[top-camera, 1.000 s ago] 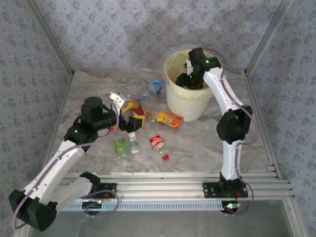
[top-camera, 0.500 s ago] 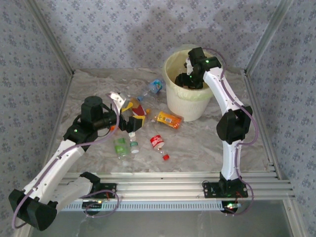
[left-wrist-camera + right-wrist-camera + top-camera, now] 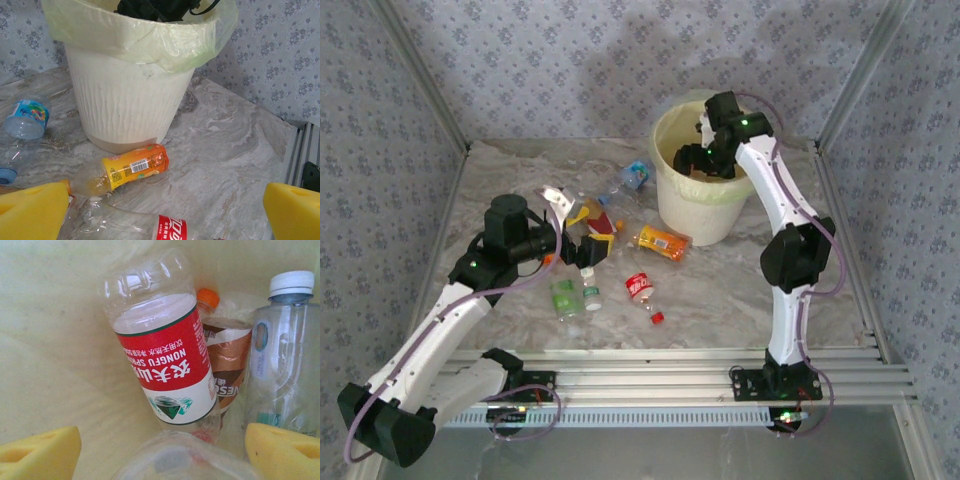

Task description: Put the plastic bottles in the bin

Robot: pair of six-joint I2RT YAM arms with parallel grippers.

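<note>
Yellow-bagged bin (image 3: 698, 215) has at least three bottles (image 3: 227, 355) inside, red-label one (image 3: 165, 365) on top; right gripper (image 3: 694, 160) hangs over them, jaws apart, empty. Left gripper (image 3: 585, 235) is wide open, holding nothing, above the half dozen or so bottles left on the table (image 3: 720, 300), orange-label one (image 3: 663, 242) included

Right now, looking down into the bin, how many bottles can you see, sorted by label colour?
Red-label bottle: 1
Brown-label bottle: 1
White-capped bottle, mostly clear: 1
Blurred clear bottle at the bottom edge, label hard to tell: 1
Total: 4 bottles seen against the bin liner.
</note>
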